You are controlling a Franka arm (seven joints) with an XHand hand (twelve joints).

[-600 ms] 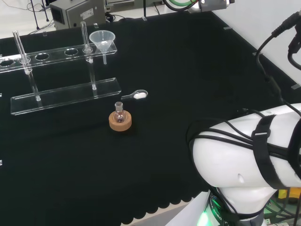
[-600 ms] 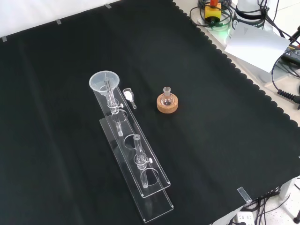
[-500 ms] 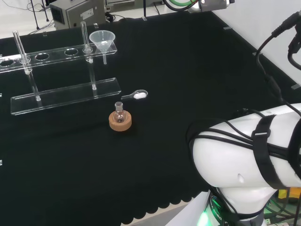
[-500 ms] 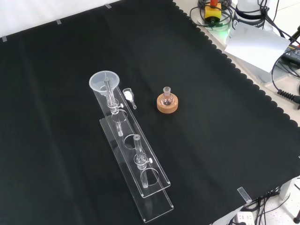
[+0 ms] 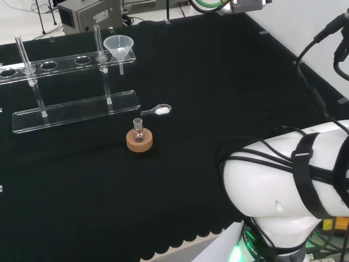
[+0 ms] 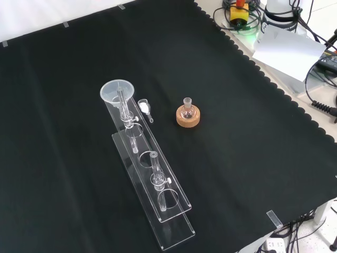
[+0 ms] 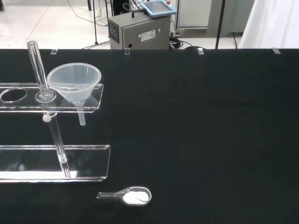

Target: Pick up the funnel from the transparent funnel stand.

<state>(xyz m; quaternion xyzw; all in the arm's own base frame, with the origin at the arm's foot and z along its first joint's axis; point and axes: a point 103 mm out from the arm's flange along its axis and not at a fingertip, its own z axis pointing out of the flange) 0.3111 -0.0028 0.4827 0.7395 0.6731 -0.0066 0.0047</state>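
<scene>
Looking over the arm in the head view, I find the funnel [image 5: 119, 47] seated in the end hole at the right of the transparent funnel stand [image 5: 76, 111], its cone above the upper shelf and its stem poking down below it. A small flask [image 5: 138, 129] on a cork ring [image 5: 139, 142] sits nearer me, with a little scoop of white powder [image 5: 159, 110] between them.

From the front view, the funnel [image 6: 118, 91] caps the far end of the stand [image 6: 158, 195], right beside an upright rod [image 6: 124, 105]; the flask [image 6: 187, 108] stands apart to the right.

Through the wrist view, the funnel [image 7: 74, 84] is close, thin-walled and clear, so I judge it light, stiff, slick, and perhaps breakable. I would pinch the cone's rim or wrap the cone just under it, then lift straight up so the stem clears the hole, minding the rod [image 7: 48, 114] touching its side. Whether the hand is released or clenched, I cannot tell.
</scene>
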